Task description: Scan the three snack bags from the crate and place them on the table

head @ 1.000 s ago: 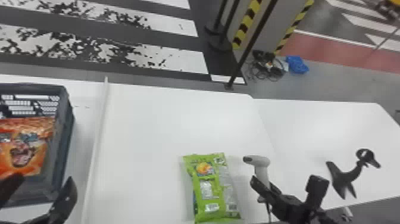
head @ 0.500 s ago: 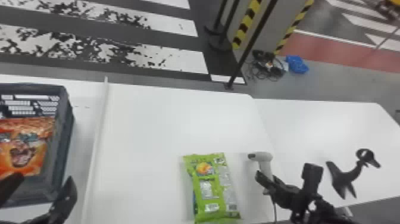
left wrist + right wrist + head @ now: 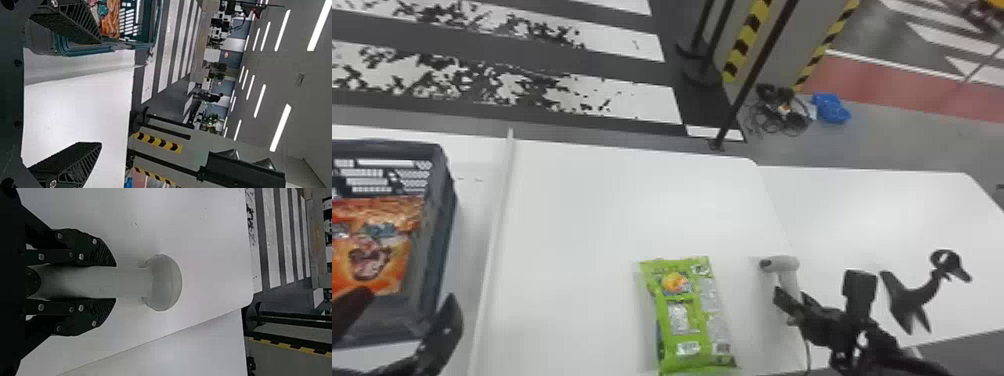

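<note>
My left gripper (image 3: pixel 407 306) is open over the front of the dark crate (image 3: pixel 443 220), where an orange snack bag (image 3: pixel 379 250) lies. In the left wrist view, nothing is between the fingers of the left gripper (image 3: pixel 100 93). A green snack bag (image 3: pixel 686 315) lies on the white table (image 3: pixel 612 210). To its right, my right gripper (image 3: pixel 793 306) is shut on the handle of the grey-white scanner (image 3: pixel 786 265), whose dark front end faces left. In the right wrist view, the scanner's rounded head (image 3: pixel 163 282) extends beyond the right gripper (image 3: pixel 116 282).
A black scanner stand (image 3: pixel 912 300) is on the right-hand table (image 3: pixel 872 215). A raised white strip (image 3: pixel 494 235) runs between the crate and the green bag. Posts and a striped pillar (image 3: pixel 747 37) stand beyond the table.
My right gripper has moved right with the scanner, away from the green bag. The left gripper and both bags have stayed put.
</note>
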Available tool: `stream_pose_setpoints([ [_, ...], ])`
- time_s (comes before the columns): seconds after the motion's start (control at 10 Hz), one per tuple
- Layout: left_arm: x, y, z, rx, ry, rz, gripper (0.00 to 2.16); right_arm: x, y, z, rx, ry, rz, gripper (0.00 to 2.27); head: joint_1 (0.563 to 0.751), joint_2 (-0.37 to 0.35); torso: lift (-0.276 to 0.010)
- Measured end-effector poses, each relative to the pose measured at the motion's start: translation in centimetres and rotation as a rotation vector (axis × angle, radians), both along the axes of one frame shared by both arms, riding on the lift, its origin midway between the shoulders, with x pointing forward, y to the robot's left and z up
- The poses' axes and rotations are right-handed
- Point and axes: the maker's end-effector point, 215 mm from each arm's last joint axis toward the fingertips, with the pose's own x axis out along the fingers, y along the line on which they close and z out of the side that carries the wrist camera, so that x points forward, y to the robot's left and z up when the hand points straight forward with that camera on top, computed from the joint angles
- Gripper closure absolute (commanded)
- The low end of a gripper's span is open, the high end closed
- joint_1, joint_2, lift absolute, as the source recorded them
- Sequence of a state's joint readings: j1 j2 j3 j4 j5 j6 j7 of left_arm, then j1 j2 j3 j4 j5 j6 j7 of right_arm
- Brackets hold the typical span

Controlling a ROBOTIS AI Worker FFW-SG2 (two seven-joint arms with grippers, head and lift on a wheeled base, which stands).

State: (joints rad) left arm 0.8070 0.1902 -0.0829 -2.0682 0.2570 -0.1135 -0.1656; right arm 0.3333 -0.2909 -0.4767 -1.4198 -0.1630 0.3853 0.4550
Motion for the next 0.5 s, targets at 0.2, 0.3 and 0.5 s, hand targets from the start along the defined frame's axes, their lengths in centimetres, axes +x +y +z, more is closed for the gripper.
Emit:
stream_pose_setpoints([
  [0.2, 0.0, -0.1, 0.0, 0.000, 0.001, -0.002, 0.07, 0.4, 0.4, -0.1, -0.021, -0.001, 0.010, 0.08, 0.695, -0.350, -0.037],
  [0.3, 0.0, -0.2, 0.0, 0.000, 0.001, -0.003, 0.07, 0.5, 0.7, -0.2, -0.023, -0.001, 0.016, 0.07, 0.695, -0.350, -0.037],
  [0.5, 0.1, -0.2, -0.1, 0.000, 0.003, -0.003, 0.07, 0.6, 1.4, 0.6, -0.015, -0.016, 0.020, 0.07, 0.695, -0.350, -0.037],
])
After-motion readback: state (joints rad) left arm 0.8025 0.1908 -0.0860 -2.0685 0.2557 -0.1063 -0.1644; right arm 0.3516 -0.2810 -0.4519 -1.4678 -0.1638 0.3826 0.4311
